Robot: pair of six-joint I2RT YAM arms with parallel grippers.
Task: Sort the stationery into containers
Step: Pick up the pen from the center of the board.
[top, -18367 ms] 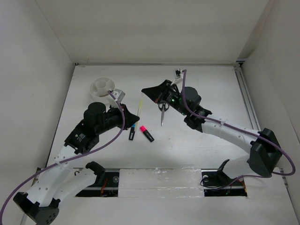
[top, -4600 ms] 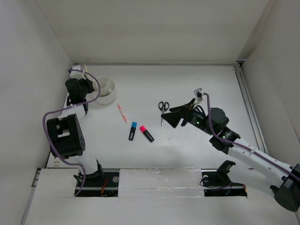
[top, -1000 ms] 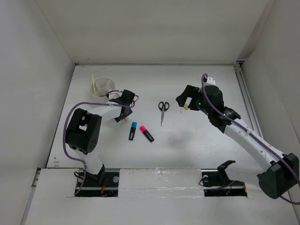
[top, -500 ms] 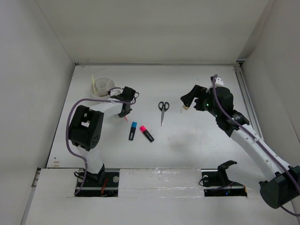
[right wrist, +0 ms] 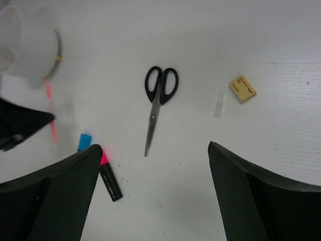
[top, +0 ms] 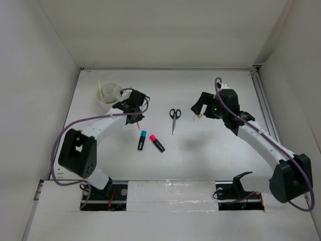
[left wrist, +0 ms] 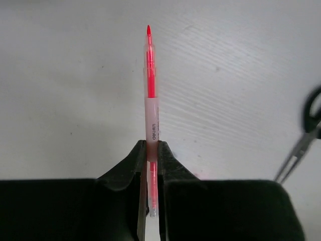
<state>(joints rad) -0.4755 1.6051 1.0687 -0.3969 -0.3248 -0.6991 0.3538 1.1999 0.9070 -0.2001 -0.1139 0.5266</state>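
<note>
My left gripper point(left wrist: 151, 150) is shut on the thin pink pen point(left wrist: 151, 95), whose tip points away from the wrist. From above, that gripper point(top: 133, 109) is just right of the white bowl point(top: 109, 95), where the yellow pen point(top: 100, 89) leans. The black-handled scissors point(right wrist: 158, 98) lie mid-table, with the tan block point(right wrist: 243, 88) to their right. The blue-capped highlighter point(top: 142, 139) and the pink-capped one point(top: 157, 143) lie side by side. My right gripper point(right wrist: 153, 146) hangs open and empty near the tan block.
A small clear cap point(right wrist: 218, 105) lies beside the tan block. White walls close in the table on the left, back and right. A metal rail point(top: 263, 105) runs along the right edge.
The left jaws have shut on the pink pen, and that arm has swung forward. The right gripper has moved right and opened.
</note>
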